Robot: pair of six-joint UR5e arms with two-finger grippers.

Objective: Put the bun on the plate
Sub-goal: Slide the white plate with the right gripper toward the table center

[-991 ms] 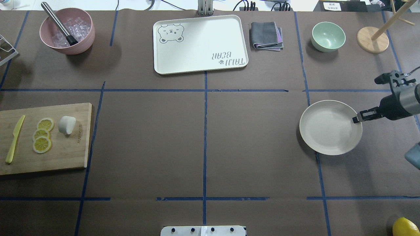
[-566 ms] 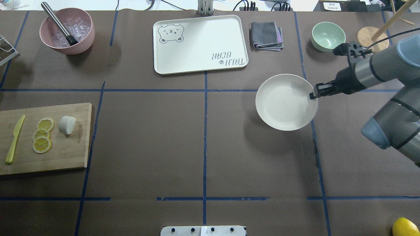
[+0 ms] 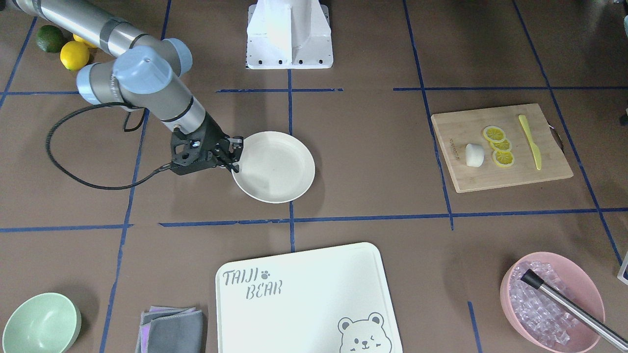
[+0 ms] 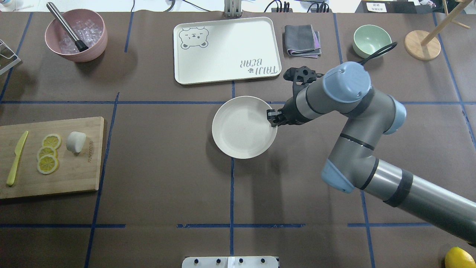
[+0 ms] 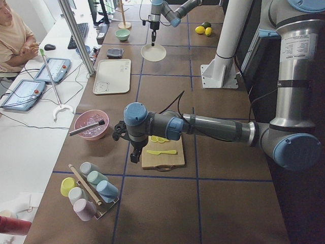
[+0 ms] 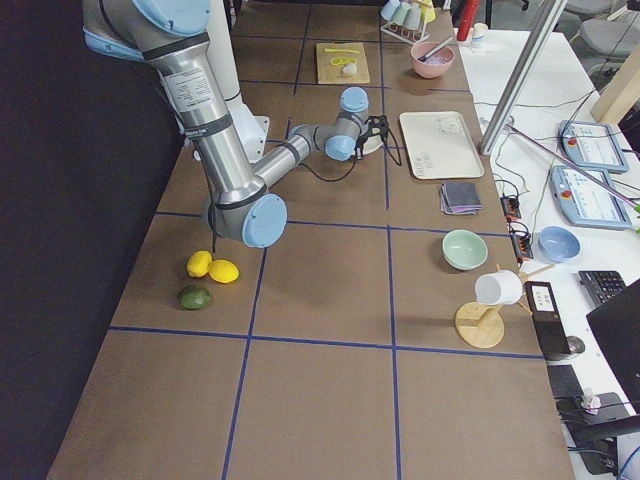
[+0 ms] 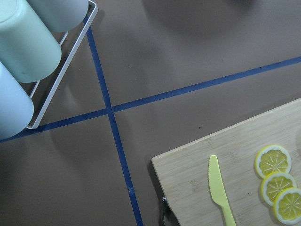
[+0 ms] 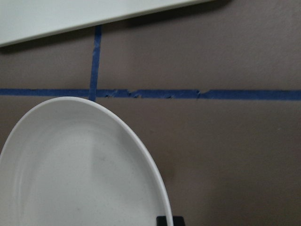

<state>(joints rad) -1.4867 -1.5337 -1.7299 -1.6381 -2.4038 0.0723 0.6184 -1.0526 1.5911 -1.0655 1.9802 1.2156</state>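
The bun point(image 4: 76, 142) point(image 3: 474, 155), a small white lump, lies on the wooden cutting board point(image 4: 74, 171) at the table's left, beside the lemon slices. The cream plate point(image 4: 241, 128) point(image 3: 274, 166) point(image 8: 80, 174) is at the table's middle, over the centre tape line. My right gripper point(image 4: 273, 119) point(image 3: 235, 157) is shut on the plate's rim on the robot's right side. Whether the plate rests on the table I cannot tell. My left gripper point(image 5: 133, 155) hangs over the outer end of the cutting board. It shows only in the exterior left view, so I cannot tell its state.
Lemon slices point(image 4: 47, 152) and a yellow knife point(image 4: 16, 158) share the board. At the back stand a bear tray point(image 4: 227, 50), a pink bowl point(image 4: 97, 46) of ice, a folded cloth point(image 4: 302, 40) and a mint bowl point(image 4: 372, 41). A cup rack point(image 7: 28, 47) sits beyond the board.
My right arm has carried the plate leftward, from the table's right side to its middle, still holding it by the rim. The bun has not moved.
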